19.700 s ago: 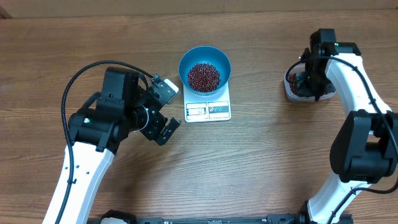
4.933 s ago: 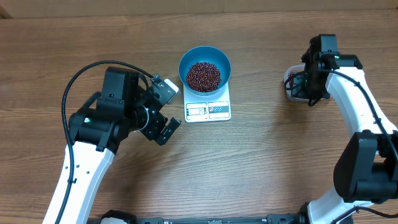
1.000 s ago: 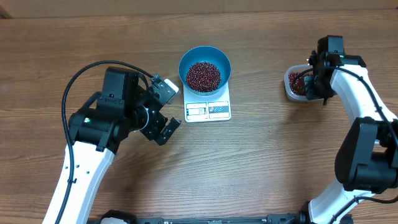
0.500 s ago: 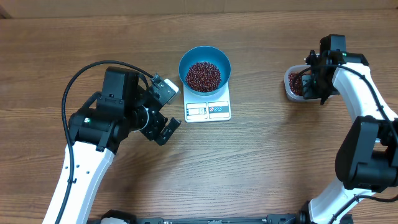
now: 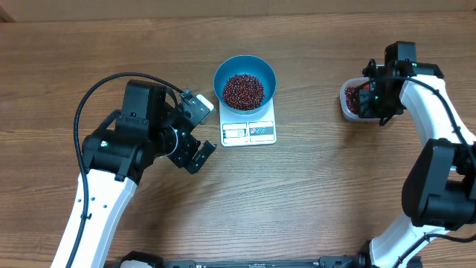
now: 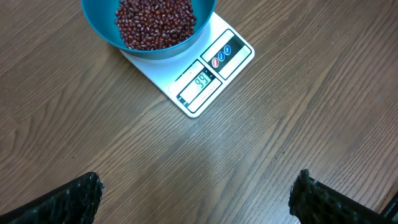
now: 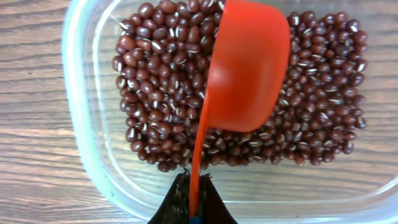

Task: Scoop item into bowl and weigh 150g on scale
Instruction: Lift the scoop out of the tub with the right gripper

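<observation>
The blue bowl (image 5: 245,83) (image 6: 106,31) stands on the white scale (image 5: 248,132) (image 6: 214,78), heaped with red-brown beans (image 5: 243,91) (image 6: 154,22). The scale's display (image 6: 200,84) shows a two-digit number. More beans (image 7: 155,81) fill the clear tub (image 5: 349,100) (image 7: 81,124) at the right. My right gripper (image 5: 375,100) (image 7: 194,199) is shut on the thin handle of the red scoop (image 7: 249,68). The scoop lies on its side over the tub's beans, its outer wall facing the camera. Left of the scale, my left gripper (image 5: 195,130) (image 6: 199,199) hangs wide open and empty.
Bare wooden tabletop (image 5: 312,193) surrounds the scale and the tub. The left arm's black cable (image 5: 97,93) loops above its wrist. The right arm's white links (image 5: 439,112) run down the right edge of the table.
My right gripper has shifted slightly to the right over the tub with the scoop. The left arm, bowl and scale have not moved.
</observation>
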